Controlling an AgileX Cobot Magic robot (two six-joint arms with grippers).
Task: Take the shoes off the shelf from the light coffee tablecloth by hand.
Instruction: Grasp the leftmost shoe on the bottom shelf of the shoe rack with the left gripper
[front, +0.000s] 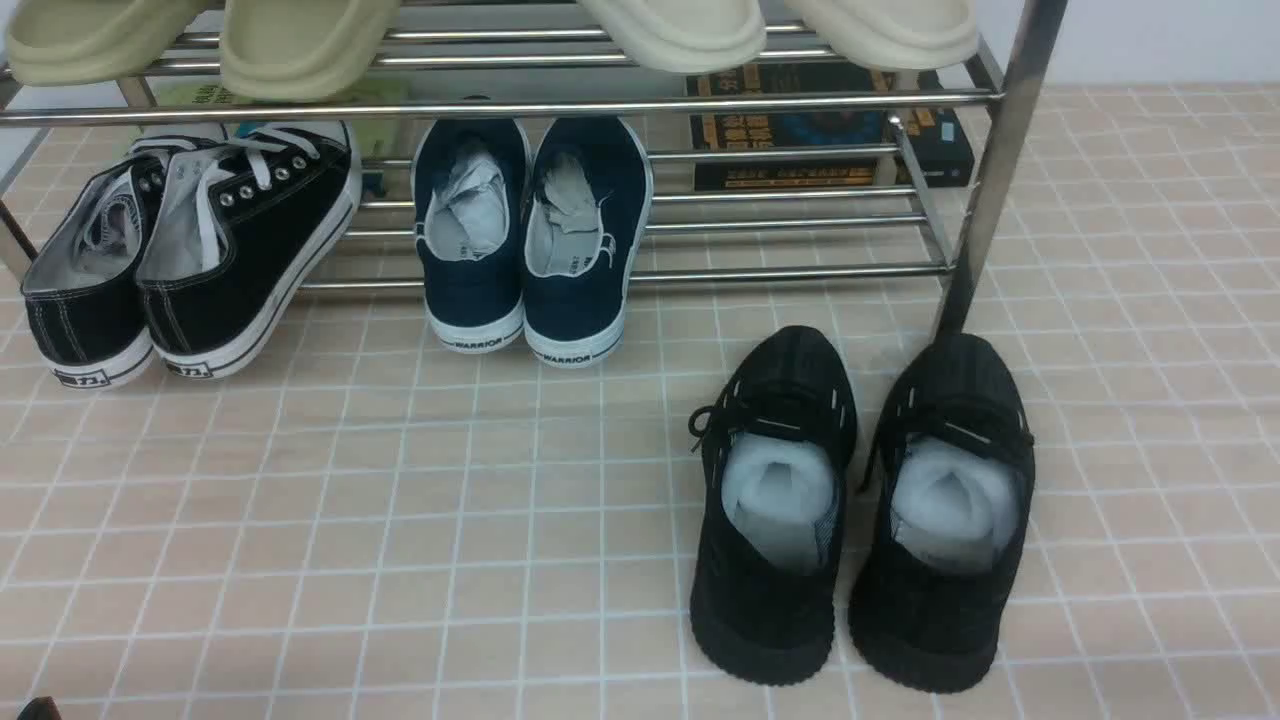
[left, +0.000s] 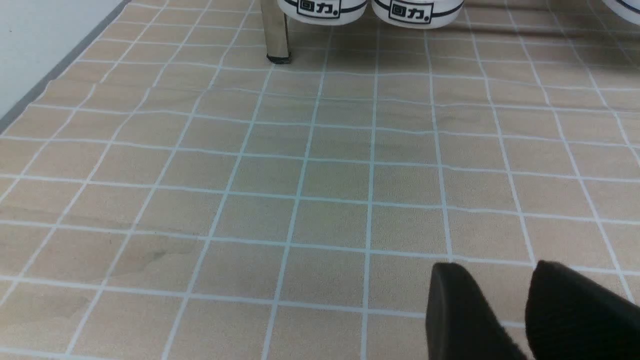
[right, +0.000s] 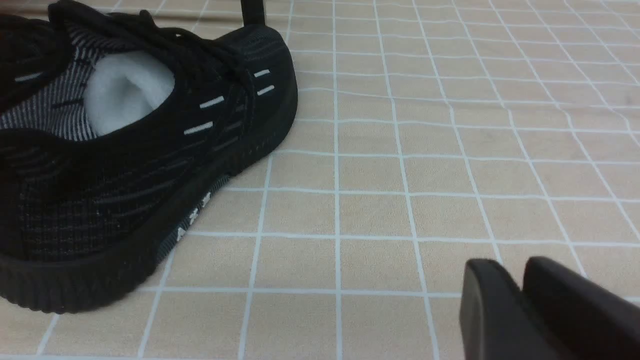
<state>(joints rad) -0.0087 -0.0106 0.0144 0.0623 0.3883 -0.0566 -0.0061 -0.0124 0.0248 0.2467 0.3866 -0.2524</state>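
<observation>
- We see the shoes (front: 190, 250) on the lower tier of the shelf (front: 600, 105), toward the far left corner of the bench. Their toes point to the far edge and their heels hang over the front tube.
- The left gripper (left: 497, 272) stands slightly parted, holding nothing, with a strip of the light coffee tablecloth (front: 400, 520) showing between its fingers.
- In the left wrist view the shoes' white heels (left: 370, 10) lie well apart from those jaws, beside the shelf's post foot, with bare cloth between.
- The right gripper (right: 507, 267) has its fingers slightly apart, empty, low over the cloth.
- Near it, not touching, sit the black knit sneakers (right: 125, 175), off the shelf toward the right edge.
- Navy slip-ons (front: 535, 240) rest just beside the shoes on the same tier.
</observation>
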